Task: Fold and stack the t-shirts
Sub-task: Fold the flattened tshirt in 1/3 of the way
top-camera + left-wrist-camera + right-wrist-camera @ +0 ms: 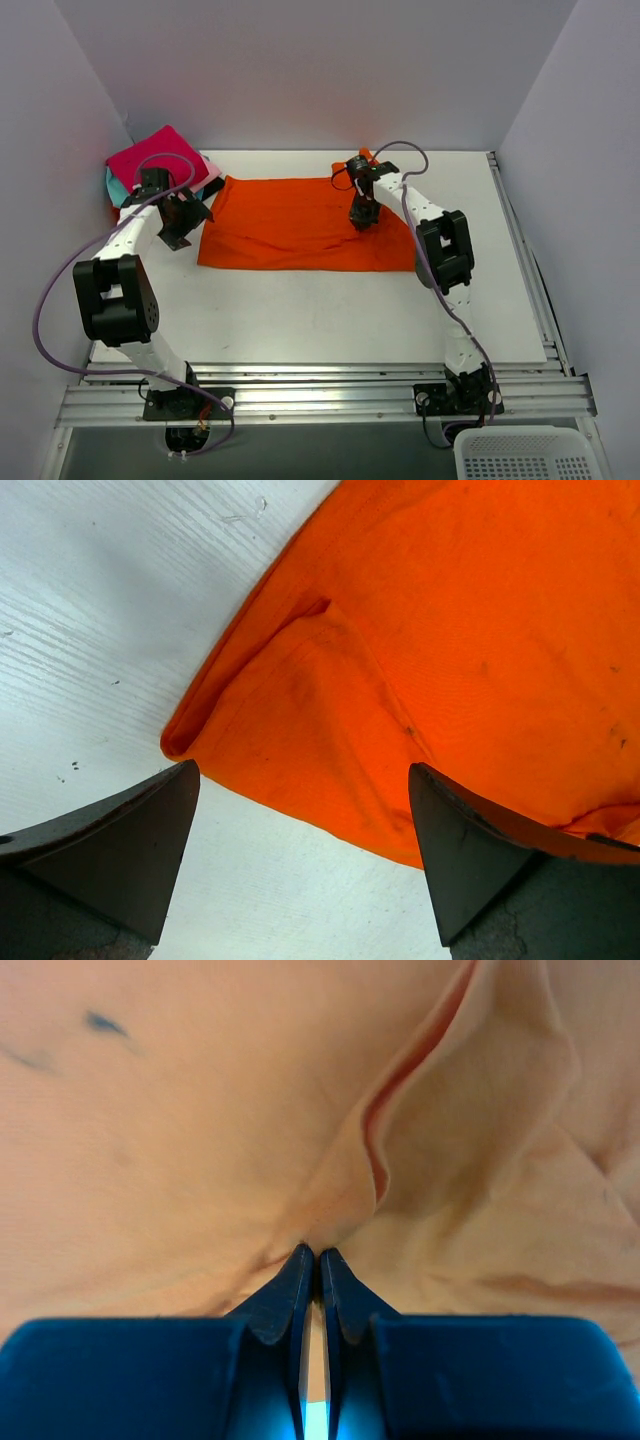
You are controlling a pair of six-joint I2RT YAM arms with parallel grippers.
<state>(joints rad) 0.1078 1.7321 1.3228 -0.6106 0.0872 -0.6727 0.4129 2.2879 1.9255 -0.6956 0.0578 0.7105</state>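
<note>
My left hand (302,775) is spread wide; I see the orange t-shirt (450,660), its corner folded, on the desk (100,610).

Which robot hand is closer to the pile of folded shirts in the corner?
Left. The left gripper hangs open beside the folded stack, at the left edge of the orange t-shirt. The right gripper pinches that shirt near its right side.

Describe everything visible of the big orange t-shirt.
The big orange t-shirt is plain, bright orange soft cloth, spread mostly flat as a wide rectangle on the white table. Its left corner, folded double, lies just ahead of the open left gripper. The right gripper is shut on a small ridge near its right end, raising wrinkles.
</note>
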